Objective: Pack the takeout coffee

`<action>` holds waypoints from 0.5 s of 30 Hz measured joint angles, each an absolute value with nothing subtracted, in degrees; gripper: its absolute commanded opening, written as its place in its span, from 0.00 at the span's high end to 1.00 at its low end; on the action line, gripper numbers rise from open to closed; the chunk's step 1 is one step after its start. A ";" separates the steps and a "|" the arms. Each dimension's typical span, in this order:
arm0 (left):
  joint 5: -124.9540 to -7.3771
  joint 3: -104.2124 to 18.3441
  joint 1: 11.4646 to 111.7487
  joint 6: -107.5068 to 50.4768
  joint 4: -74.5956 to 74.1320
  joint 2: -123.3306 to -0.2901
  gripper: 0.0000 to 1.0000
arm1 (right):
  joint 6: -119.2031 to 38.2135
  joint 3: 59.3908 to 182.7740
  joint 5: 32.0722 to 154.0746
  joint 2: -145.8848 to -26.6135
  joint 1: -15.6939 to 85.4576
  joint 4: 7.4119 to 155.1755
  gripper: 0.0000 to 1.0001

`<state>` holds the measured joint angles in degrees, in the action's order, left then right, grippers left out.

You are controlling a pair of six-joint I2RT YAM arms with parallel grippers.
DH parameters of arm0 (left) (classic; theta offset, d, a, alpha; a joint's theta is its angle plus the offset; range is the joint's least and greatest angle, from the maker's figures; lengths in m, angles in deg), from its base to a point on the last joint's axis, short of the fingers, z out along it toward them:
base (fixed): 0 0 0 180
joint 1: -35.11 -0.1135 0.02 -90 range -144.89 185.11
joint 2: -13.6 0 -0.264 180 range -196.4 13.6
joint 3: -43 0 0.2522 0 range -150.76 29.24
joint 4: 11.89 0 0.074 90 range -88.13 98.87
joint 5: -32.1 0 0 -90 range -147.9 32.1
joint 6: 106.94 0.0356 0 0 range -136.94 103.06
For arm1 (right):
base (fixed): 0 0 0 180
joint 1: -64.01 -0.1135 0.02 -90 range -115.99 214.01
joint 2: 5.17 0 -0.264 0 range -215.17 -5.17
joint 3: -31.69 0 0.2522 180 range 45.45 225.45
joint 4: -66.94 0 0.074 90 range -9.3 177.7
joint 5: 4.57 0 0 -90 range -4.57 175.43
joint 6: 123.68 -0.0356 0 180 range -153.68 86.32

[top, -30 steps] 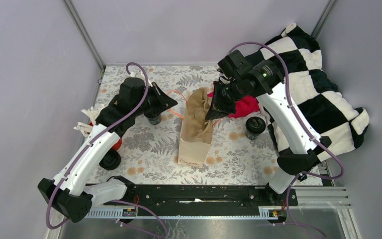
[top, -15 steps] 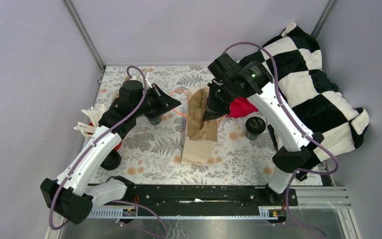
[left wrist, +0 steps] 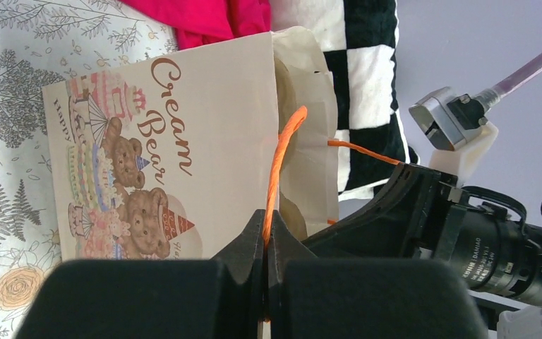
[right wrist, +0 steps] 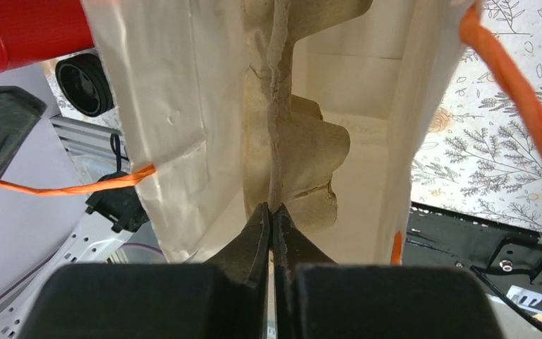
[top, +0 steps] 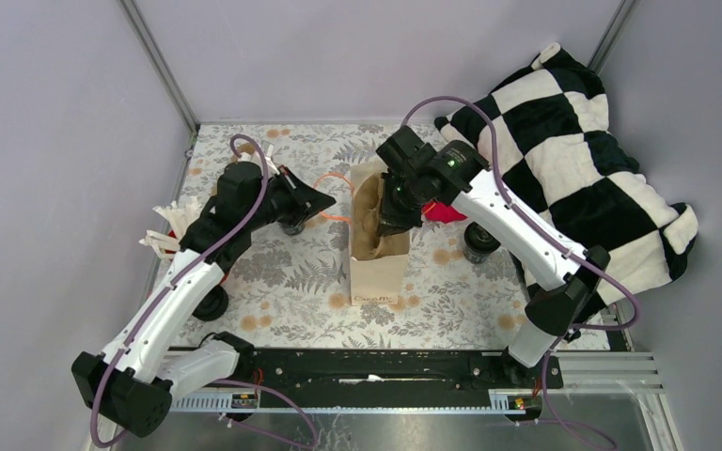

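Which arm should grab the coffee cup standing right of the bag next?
Right, after releasing the tray: the coffee cup stands beside that arm, while the left pincer is clamped on the bag's orange handle.

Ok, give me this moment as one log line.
left gripper shut on bag handle | right gripper shut on cardboard tray inside paper bag | coffee cup outside bag

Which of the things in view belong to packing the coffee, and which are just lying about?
For the job: paper bag, its orange handle in the left gripper, cardboard tray in the right gripper, black coffee cup right of the bag.
Lying about: checkered blanket, red cloth, red cup of straws.
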<state>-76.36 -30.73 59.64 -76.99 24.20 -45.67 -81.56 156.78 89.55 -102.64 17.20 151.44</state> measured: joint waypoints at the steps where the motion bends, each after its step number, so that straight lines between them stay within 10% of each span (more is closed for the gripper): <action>1: -76.38 -30.47 59.55 -77.01 24.22 -45.43 1.00 | -81.56 154.79 89.57 -101.94 17.18 149.91 1.00; 15: -76.78 -28.22 58.05 -76.94 24.05 -43.96 1.00 | -79.11 143.07 89.99 -96.50 17.20 139.07 0.99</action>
<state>-76.78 -28.22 58.05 -76.94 24.05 -43.96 -79.11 143.07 89.99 -96.50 17.20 139.07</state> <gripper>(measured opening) 0.007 0.021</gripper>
